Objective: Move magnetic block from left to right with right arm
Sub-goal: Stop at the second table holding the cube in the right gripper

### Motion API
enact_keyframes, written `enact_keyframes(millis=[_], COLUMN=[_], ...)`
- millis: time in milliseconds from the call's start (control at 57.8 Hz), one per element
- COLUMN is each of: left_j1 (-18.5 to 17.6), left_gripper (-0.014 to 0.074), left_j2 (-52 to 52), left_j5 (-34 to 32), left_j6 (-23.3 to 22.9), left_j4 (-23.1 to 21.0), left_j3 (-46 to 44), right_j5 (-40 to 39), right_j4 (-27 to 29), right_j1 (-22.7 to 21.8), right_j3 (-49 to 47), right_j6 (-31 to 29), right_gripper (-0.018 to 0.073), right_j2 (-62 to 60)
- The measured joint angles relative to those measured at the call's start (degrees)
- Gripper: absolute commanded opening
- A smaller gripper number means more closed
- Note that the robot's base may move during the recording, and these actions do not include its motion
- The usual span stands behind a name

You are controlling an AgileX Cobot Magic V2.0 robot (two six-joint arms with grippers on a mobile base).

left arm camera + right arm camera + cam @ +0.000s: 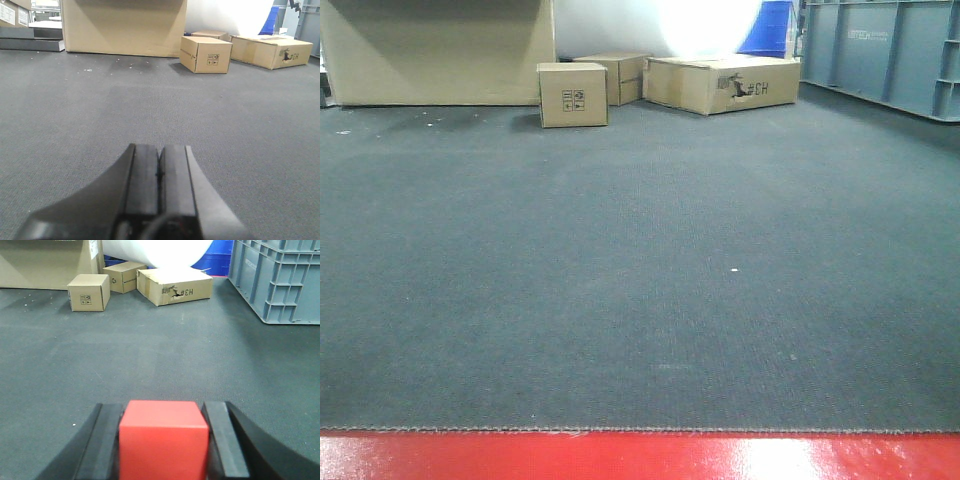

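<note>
The magnetic block (163,440), a plain red cube, fills the bottom middle of the right wrist view. My right gripper (164,407) is shut on it, one black finger pressed to each side face, well above the dark grey carpet (160,355). In the left wrist view my left gripper (160,147) is shut, pads together with nothing between them, well above the same carpet. Neither arm nor the block shows in the front view.
Tan cardboard boxes stand at the far edge: a small one (572,94), a flat one (722,83) and a large one (438,50). A grey plastic crate (277,277) sits far right. A glossy red strip (640,458) borders the carpet's near edge.
</note>
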Motion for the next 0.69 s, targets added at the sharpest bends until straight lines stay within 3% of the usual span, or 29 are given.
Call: enact_keyframes(millis=[225, 398, 554, 693], left_j1=[0.00, 0.00, 0.00, 0.00], left_gripper=[-0.0126, -0.0126, -0.0126, -0.0126], left_j2=[0.00, 0.00, 0.00, 0.00], left_j5=[0.00, 0.00, 0.00, 0.00], left_j6=[0.00, 0.00, 0.00, 0.00], left_j4=[0.00, 0.00, 0.00, 0.00], left_j3=[0.00, 0.00, 0.00, 0.00], right_j5=[-1.06, -2.81, -2.81, -2.70], right_j4=[0.53, 4.15, 9.96, 14.30], right_j1=[0.00, 0.00, 0.58, 5.76], right_j3=[0.00, -3.16, -9.88, -16.19], right_j6=[0.00, -0.75, -9.07, -16.76], right_gripper=[0.0202, 0.0202, 0.0202, 0.0202], right_j2=[0.00, 4.16, 15.96, 28.40])
